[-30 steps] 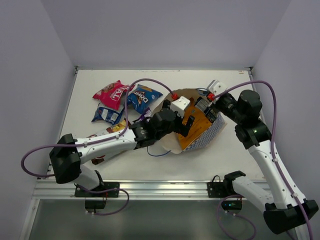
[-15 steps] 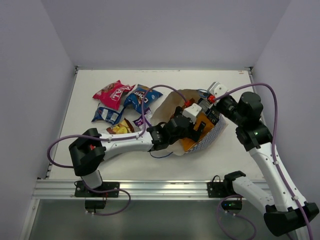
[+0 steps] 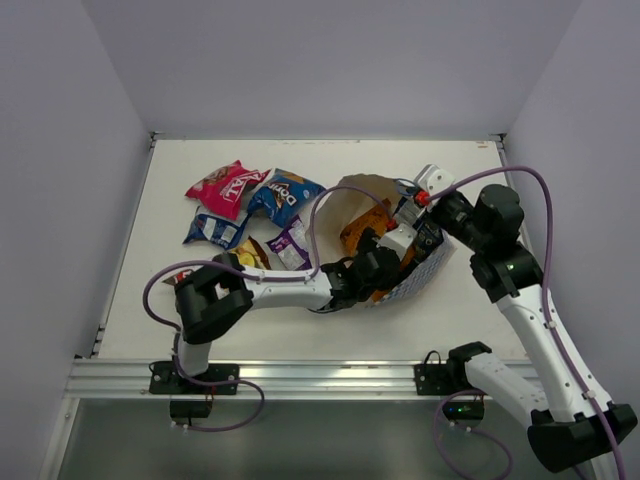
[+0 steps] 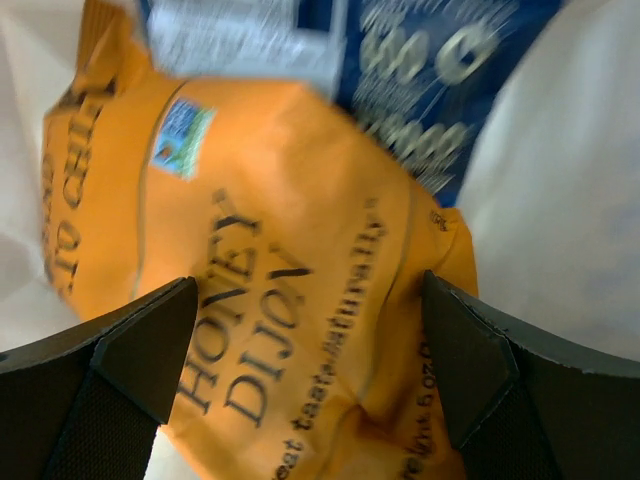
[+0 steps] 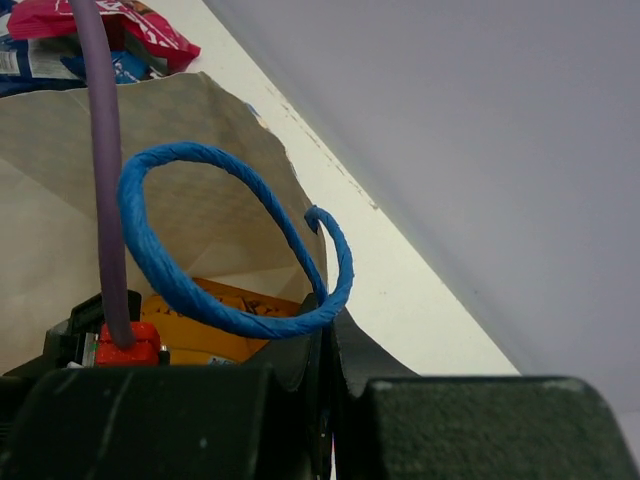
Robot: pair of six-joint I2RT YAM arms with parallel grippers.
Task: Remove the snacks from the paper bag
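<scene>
Left wrist view showed left gripper (image 4: 305,335) spread wide over orange packet (image 4: 260,200) inside paper bag (image 4: 570,200), right gripper (image 5: 325,345) pinched tight on its rim; next move needed closing, then lifting.

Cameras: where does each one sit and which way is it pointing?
Top external: above and behind the bases, looking down at the table; left arm and right arm show.
Left wrist: inside the paper bag, facing the orange packet; its open fingers show.
Right wrist: at the bag's rim, facing its blue cord handle; its shut fingers show.
Shared: both wrist views show the orange packet.
</scene>
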